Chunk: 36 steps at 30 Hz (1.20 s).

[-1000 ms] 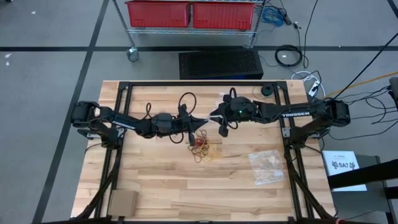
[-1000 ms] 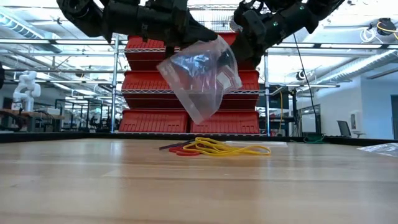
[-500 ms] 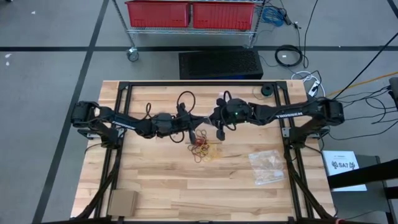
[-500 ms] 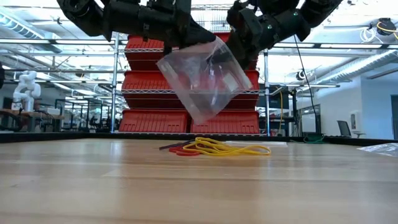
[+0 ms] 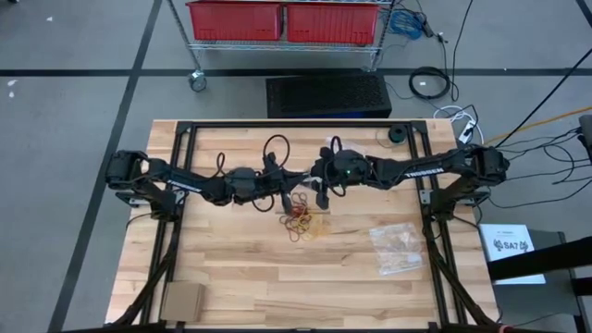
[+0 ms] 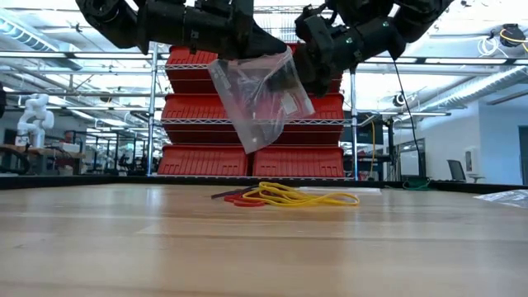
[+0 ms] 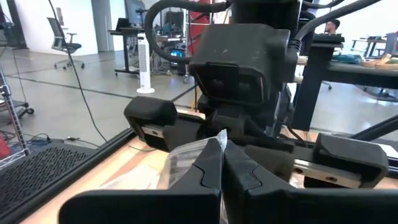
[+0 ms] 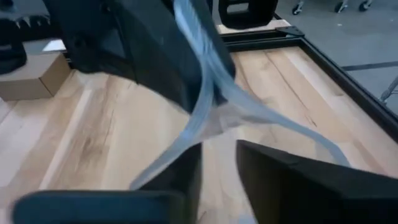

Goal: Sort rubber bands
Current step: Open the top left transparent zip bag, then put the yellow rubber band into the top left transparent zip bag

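Observation:
A clear plastic bag [image 6: 260,103] hangs in the air over the table's middle, held by my shut left gripper [image 6: 247,49], which reaches in level from the table's left [image 5: 294,183]. My right gripper [image 5: 319,192] comes from the right and is open at the bag's mouth [image 8: 205,118]. Its fingers [image 8: 183,171] stand between the two strips of the rim. The rubber bands [image 5: 305,222], red, yellow and dark, lie in a loose pile on the wood below the bag [image 6: 289,196]. My left gripper pinches the bag's top edge [image 7: 219,138] between its two shut fingers, coming level from the table's left. The bag hangs below the fingers, tilted, clear of the table and the pile. My right gripper: I cannot tell whether its fingers touch the bag's rim.
A second clear bag [image 5: 396,248] lies on the table's right half. A cardboard box [image 5: 181,301] sits at the near left corner. A black cable loop [image 5: 277,148] and a small black round part [image 5: 396,135] lie near the far edge. Bare wood lies toward the near edge.
My right gripper has moved toward the table's left, closer to my left gripper, and a little down. The bag was spread wide half a second ago. It has since drawn narrower and hangs steeper from my left gripper, which kept still.

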Tool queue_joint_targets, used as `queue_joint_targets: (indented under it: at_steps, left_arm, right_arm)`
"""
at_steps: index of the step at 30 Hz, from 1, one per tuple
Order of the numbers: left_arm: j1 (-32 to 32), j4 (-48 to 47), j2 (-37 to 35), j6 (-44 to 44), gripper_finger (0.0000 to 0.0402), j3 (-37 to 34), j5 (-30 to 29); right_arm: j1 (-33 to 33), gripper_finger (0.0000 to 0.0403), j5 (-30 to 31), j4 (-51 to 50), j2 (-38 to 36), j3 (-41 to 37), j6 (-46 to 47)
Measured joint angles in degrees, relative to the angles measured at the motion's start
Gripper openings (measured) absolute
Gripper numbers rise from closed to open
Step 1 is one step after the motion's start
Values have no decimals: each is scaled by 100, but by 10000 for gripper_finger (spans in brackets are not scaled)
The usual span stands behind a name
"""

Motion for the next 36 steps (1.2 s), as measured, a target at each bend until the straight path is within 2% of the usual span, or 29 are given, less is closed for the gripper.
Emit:
queue_joint_targets:
  at_steps: [5,9,16,24,31,36]
  left_arm:
    - [0,-149,0,7,0,0,21]
    - [0,-339,0,9,0,0,26]
    - [0,-493,-69,203,0,0,30]
    - [0,-891,-493,320,0,-111,25]
    - [0,-1044,-527,310,0,-181,23]
    - [12,-1408,-527,356,0,-181,22]
  right_arm:
    - [-2,200,-2,-160,-2,2,151]
    - [-2,232,-4,-290,-31,2,163]
    - [-2,240,1,-665,-486,2,-4]
    - [-35,240,33,-1263,-1179,2,-179]
    - [-33,240,31,-1399,-1422,4,-344]
    - [-12,240,25,-1941,-1703,7,-550]
